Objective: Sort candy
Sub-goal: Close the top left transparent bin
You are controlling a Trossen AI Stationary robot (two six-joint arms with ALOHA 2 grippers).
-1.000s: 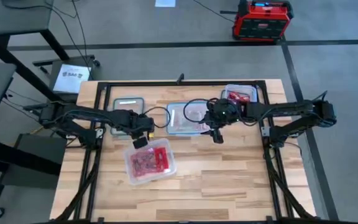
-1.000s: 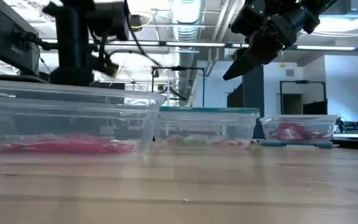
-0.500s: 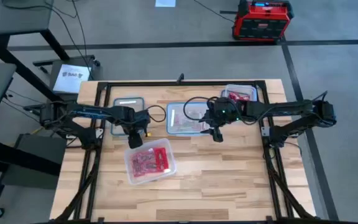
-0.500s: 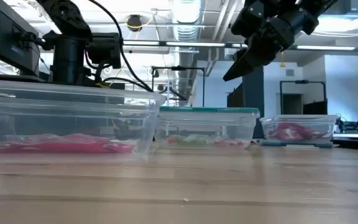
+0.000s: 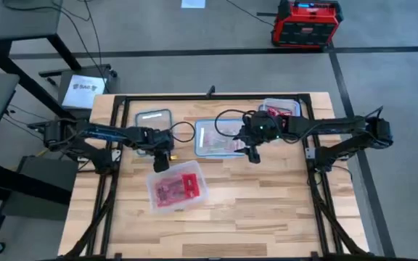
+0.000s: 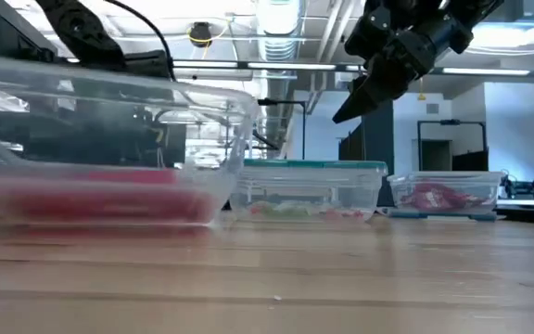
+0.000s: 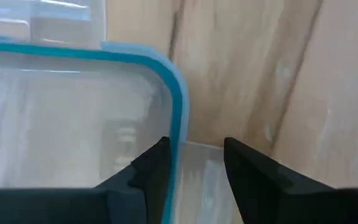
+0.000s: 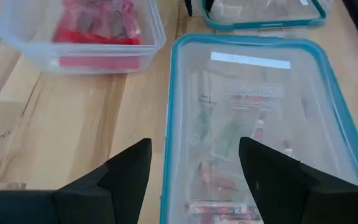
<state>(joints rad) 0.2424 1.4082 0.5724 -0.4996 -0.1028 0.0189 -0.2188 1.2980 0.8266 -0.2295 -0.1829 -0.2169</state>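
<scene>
Red and pink candy (image 5: pixel 173 190) heaped in the front container (image 5: pixel 175 188), tilted in the low view with one end lifted off the worktop (image 5: pixel 252 210). More candy (image 8: pixel 229 140) in the lidded middle container (image 5: pixel 218 138) behind it, and some in the far right container (image 5: pixel 280 111). Left gripper (image 5: pixel 161 161) at the left rear container's rim, fingers (image 7: pixel 151 174) slightly apart astride its blue-edged wall. Right gripper (image 5: pixel 252 154) raised beside the middle container's right end, fingers (image 8: pixel 132 171) spread open and empty.
</scene>
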